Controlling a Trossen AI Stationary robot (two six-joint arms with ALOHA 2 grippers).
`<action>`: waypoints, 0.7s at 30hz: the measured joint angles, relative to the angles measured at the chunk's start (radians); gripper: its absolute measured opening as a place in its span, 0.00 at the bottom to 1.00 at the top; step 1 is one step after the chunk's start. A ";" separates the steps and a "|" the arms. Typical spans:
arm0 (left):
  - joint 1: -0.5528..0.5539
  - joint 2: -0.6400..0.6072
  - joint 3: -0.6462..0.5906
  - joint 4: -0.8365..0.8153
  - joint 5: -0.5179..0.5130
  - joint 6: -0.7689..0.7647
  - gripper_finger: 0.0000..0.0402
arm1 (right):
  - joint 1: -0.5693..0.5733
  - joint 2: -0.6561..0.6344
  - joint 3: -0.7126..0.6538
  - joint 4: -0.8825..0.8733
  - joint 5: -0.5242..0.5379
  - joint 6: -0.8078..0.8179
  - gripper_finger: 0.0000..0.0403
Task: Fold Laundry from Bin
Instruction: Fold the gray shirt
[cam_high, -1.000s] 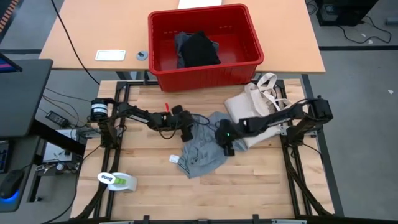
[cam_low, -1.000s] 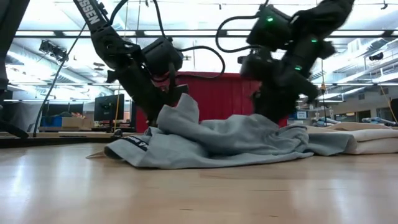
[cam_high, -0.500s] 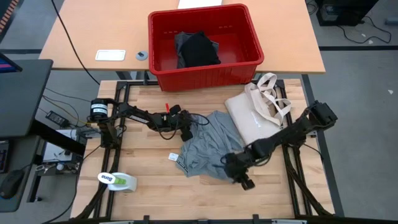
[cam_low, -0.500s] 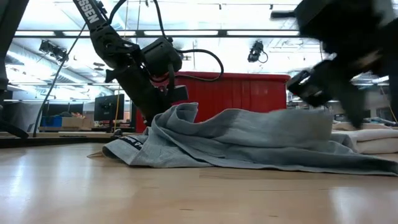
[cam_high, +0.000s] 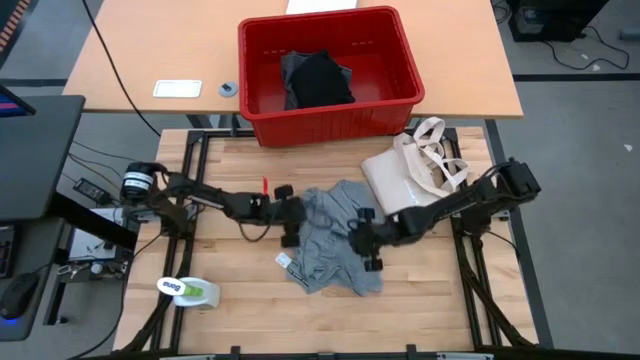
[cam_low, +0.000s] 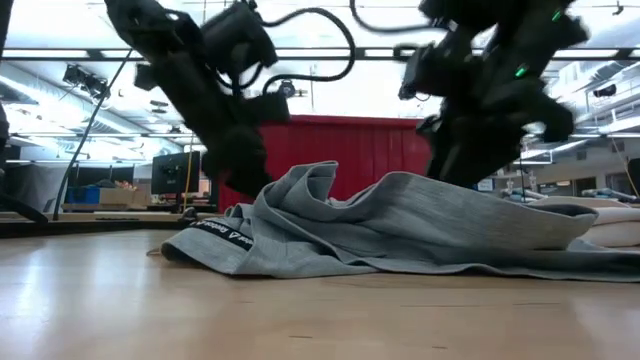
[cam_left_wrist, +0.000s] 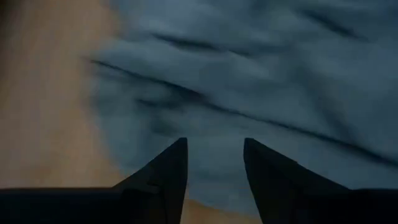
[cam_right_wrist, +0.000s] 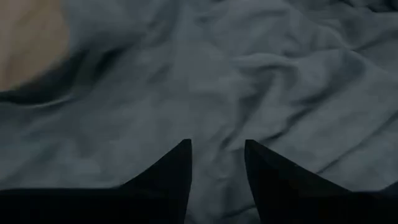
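One red bin (cam_high: 330, 75) stands on the far table behind the bench (cam_high: 230, 290), and inside it lie a black garment (cam_high: 322, 82) and a bit of grey cloth beside it. The light grey T-shirt (cam_high: 330, 238) lies crumpled on the bench in front of the bin, just beside the cream tote bag (cam_high: 410, 180). Half a second ago the right gripper (cam_high: 365, 240) was near the shirt's front edge; now it sits at the shirt's right side, while the left gripper (cam_high: 291, 222) has slid to the shirt's left edge. In both wrist views the fingers stand apart over the cloth with nothing between them. From the low view the shirt is rumpled in soft ridges, its printed collar band (cam_low: 218, 232) turned outward.
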 joint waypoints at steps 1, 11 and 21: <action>-0.022 -0.002 -0.001 -0.031 0.046 -0.016 0.41 | -0.026 -0.005 -0.027 0.051 -0.016 -0.008 0.39; -0.188 0.008 0.000 0.075 -0.007 0.108 0.41 | -0.149 -0.046 -0.407 1.080 0.133 -0.028 0.39; -0.139 0.001 0.003 0.489 -0.203 0.621 0.41 | -0.146 -0.058 -0.500 1.449 0.139 -0.107 0.39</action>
